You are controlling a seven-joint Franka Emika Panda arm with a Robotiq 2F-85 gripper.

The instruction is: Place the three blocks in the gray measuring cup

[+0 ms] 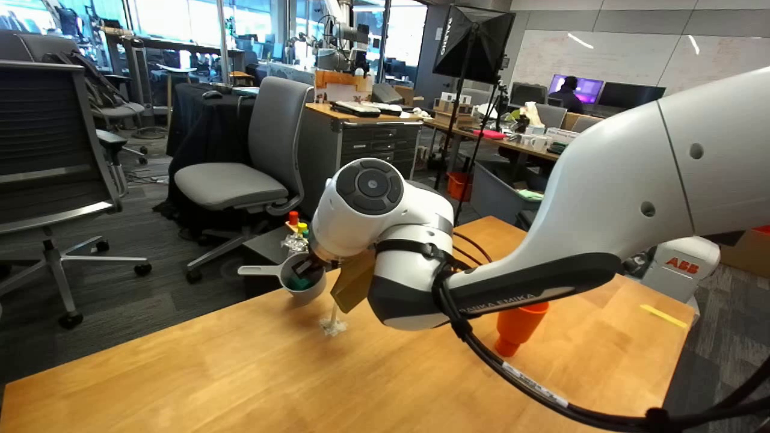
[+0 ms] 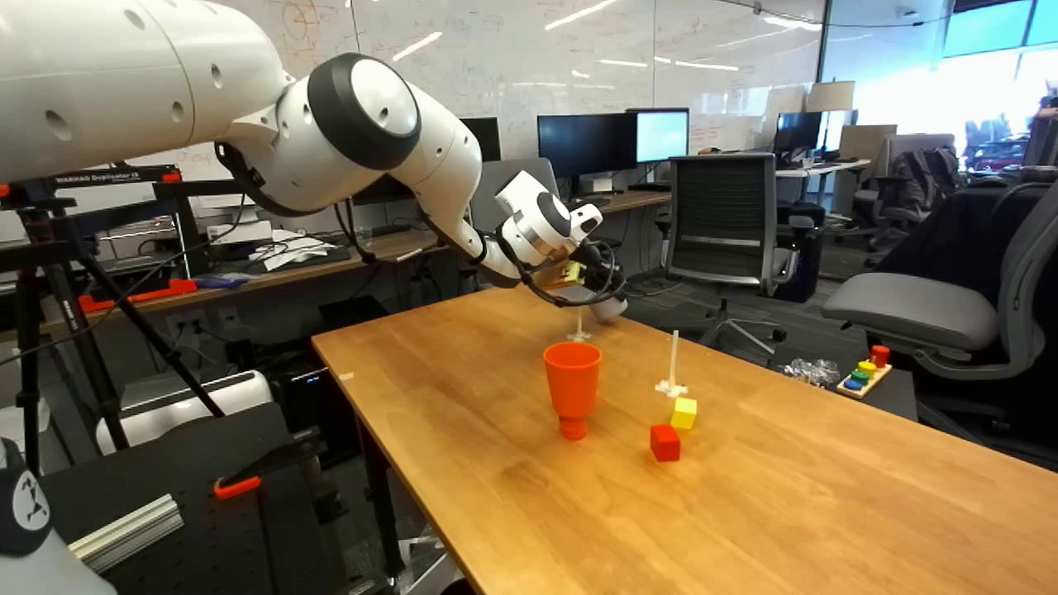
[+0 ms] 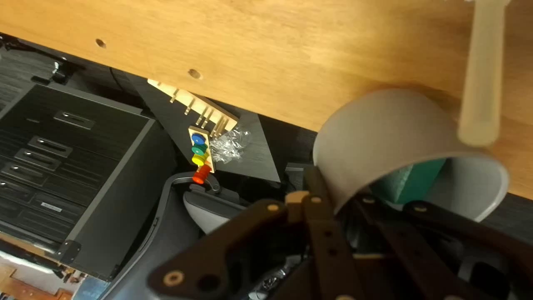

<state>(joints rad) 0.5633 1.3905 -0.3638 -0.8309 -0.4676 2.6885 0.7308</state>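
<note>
Pinching the wall of the gray measuring cup [image 3: 383, 129], the tool [image 3: 339, 196] is holding one finger [image 3: 322, 212] outside it and the other inside its mouth. The cup is leaning and only one side is being gripped, so a weak squeeze could be letting it twist or slip; whether its base is touching the surface [image 3: 250, 54], I am not able to tell. The green block [image 3: 418, 179] is lying inside, just beside the inner finger, and more tilt could be tipping it over the rim. An upright wooden dowel [image 3: 483, 75] is overlapping that rim in the wrist view, so a sideways swing could be snagging it. The surface's edge is running close behind, risking a fall. Farther off, in an exterior view, the yellow block [image 2: 683, 413] and red block [image 2: 664, 443] are waiting near the orange tapered cup [image 2: 572, 384], which a low sweep could be toppling.
</note>
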